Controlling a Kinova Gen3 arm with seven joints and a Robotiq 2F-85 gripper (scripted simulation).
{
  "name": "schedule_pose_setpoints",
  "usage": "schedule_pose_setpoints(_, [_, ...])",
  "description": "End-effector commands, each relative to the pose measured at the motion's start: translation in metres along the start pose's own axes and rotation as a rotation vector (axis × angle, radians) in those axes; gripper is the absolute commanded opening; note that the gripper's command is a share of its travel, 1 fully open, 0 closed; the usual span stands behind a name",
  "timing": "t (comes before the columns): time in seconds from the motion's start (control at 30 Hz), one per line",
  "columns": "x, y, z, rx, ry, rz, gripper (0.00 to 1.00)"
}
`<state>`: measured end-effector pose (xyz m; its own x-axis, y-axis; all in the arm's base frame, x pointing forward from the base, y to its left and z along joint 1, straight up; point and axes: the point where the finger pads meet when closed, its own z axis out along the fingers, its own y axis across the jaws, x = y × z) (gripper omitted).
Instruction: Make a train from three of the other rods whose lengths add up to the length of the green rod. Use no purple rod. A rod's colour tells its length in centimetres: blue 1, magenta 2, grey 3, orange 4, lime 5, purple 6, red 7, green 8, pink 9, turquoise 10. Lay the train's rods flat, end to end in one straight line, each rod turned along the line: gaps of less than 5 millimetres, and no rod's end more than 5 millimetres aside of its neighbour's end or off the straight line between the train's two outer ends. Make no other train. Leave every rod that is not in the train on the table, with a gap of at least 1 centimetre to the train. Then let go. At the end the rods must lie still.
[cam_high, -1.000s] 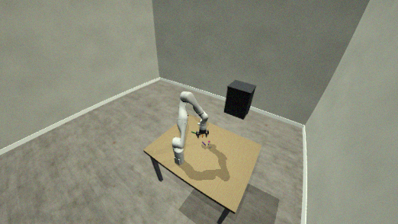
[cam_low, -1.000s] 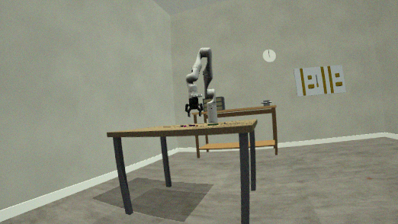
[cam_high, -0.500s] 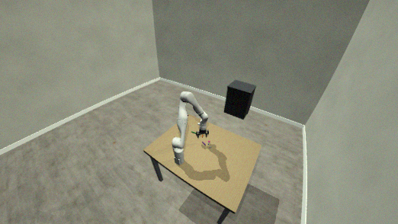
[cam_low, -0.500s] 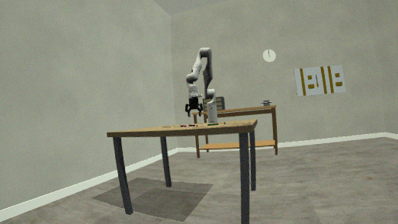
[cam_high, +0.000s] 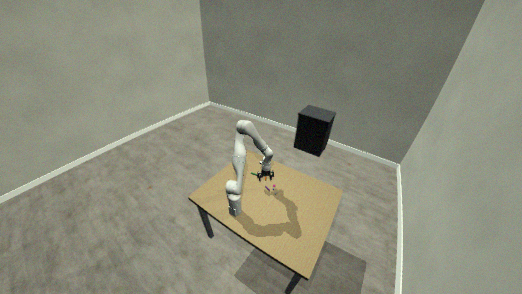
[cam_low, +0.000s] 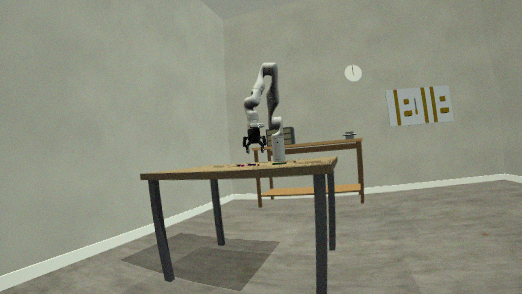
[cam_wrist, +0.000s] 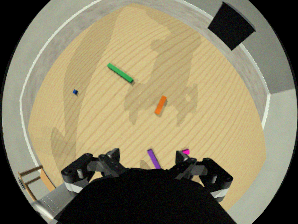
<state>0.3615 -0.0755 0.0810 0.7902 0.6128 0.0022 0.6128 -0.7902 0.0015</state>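
In the wrist view the green rod (cam_wrist: 120, 72) lies flat on the wooden table, a little left of centre. An orange rod (cam_wrist: 161, 104) lies near the middle. A purple rod (cam_wrist: 153, 157) lies close below, between my fingers' positions, with a magenta rod (cam_wrist: 185, 152) just to its right. A tiny blue rod (cam_wrist: 75, 92) lies far left. My gripper (cam_wrist: 147, 156) is open and empty, hanging above the table over the purple and magenta rods. It also shows in the top view (cam_high: 265, 176) and in the exterior view (cam_low: 253, 145).
My arm's base (cam_high: 233, 202) stands at the table's near-left edge. A black cabinet (cam_high: 314, 130) stands on the floor behind the table. A second wooden table (cam_low: 320, 147) stands farther off.
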Motion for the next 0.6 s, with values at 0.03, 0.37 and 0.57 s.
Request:
schedule_pose_setpoints(0.03, [-0.002,0.0,0.0,0.002,-0.003,0.034,1.0])
schedule_pose_setpoints(0.37, [-0.01,-0.002,0.003,0.013,-0.015,0.207,1.0])
schedule_pose_setpoints(0.57, [-0.018,-0.005,0.006,0.022,-0.03,0.414,1.0])
